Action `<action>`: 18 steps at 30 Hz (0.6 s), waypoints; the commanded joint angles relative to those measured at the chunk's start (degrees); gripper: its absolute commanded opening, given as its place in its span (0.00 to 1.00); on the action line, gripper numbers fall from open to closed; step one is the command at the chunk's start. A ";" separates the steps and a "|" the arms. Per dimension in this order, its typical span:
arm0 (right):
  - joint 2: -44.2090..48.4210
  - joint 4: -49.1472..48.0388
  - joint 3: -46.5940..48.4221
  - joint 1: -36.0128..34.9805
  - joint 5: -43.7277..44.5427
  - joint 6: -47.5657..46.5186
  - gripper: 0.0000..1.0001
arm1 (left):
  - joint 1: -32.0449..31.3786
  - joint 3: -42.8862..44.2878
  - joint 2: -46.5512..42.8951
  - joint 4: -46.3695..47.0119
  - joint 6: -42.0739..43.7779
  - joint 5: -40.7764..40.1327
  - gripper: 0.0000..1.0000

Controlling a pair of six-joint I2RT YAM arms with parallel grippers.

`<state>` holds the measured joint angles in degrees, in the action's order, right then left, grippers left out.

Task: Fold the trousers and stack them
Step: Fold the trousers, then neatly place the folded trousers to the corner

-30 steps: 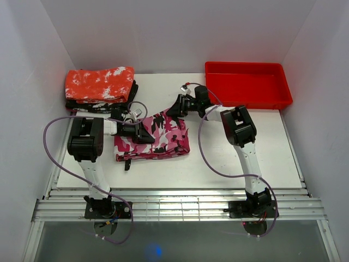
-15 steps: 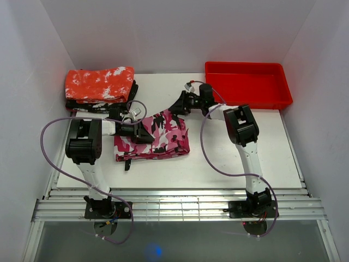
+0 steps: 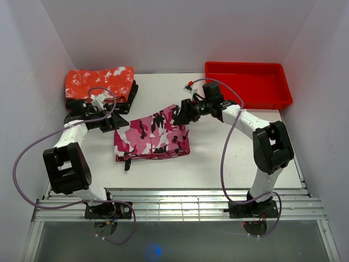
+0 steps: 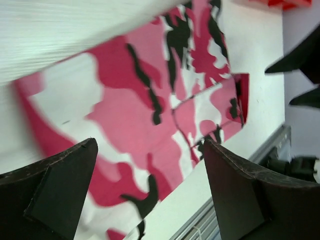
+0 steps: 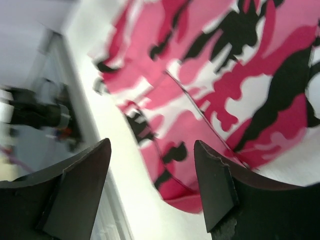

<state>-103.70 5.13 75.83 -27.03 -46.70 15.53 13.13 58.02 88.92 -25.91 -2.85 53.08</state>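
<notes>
The trousers (image 3: 151,137), pink camouflage, lie folded in a rough rectangle in the middle of the white table. My left gripper (image 3: 116,122) hovers just off their left upper edge, open with nothing between its fingers. In the left wrist view the left gripper (image 4: 150,192) stands wide over the camouflage cloth (image 4: 150,100). My right gripper (image 3: 184,112) is at the trousers' far right corner, open and holding nothing. The right wrist view shows the right gripper (image 5: 150,187) above the trousers' hem (image 5: 225,75) and bare table.
A red tray (image 3: 283,98) stands at the back right. A folded red cloth with white speckles (image 3: 101,83) lies on a dark pile at the back left, close behind my left wrist. A metal rail (image 3: 180,204) runs along the near edge.
Both grippers have opened and let go of the trousers. The left gripper pulled back to the left off the cloth. Both elbows swung outward, and the right gripper shifted slightly right.
</notes>
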 commanded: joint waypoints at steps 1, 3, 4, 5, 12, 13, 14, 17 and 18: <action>3.06 16.40 0.89 -5.91 17.46 -22.24 0.74 | 7.60 -0.45 -4.72 -6.95 4.26 -2.98 0.98; 3.24 18.50 3.87 -12.42 22.68 -26.93 0.74 | 13.40 -0.45 -5.16 -8.44 3.74 -0.09 0.98; 2.98 18.52 4.75 -14.44 26.27 -28.87 0.74 | 14.90 -0.28 -4.90 -9.58 4.17 1.57 0.98; 2.63 17.91 5.98 -18.55 28.48 -32.19 0.74 | 17.00 0.16 -4.38 -11.25 5.30 2.98 0.98; -3.95 10.00 8.19 -33.17 42.82 -42.68 0.81 | 20.09 0.08 -1.92 -21.19 6.20 -0.43 0.98; -4.92 7.82 8.19 -33.96 44.14 -42.77 0.83 | 20.53 -0.97 -1.39 -21.11 5.41 -0.61 0.98; -5.80 7.01 8.36 -35.36 44.32 -42.78 0.87 | 21.15 -1.59 -1.21 -21.20 4.62 -0.17 0.98; -9.58 3.60 9.25 -37.39 45.99 -43.04 0.88 | 22.82 -4.49 -2.26 -19.27 0.16 2.03 0.98; -10.98 2.36 8.72 -37.83 46.43 -43.39 0.88 | 23.08 -5.10 -2.70 -17.87 -0.83 2.03 0.98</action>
<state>-111.79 12.88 83.22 -64.27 -5.78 -24.73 34.68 54.87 87.72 -44.14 0.43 53.08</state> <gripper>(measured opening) 0.880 0.975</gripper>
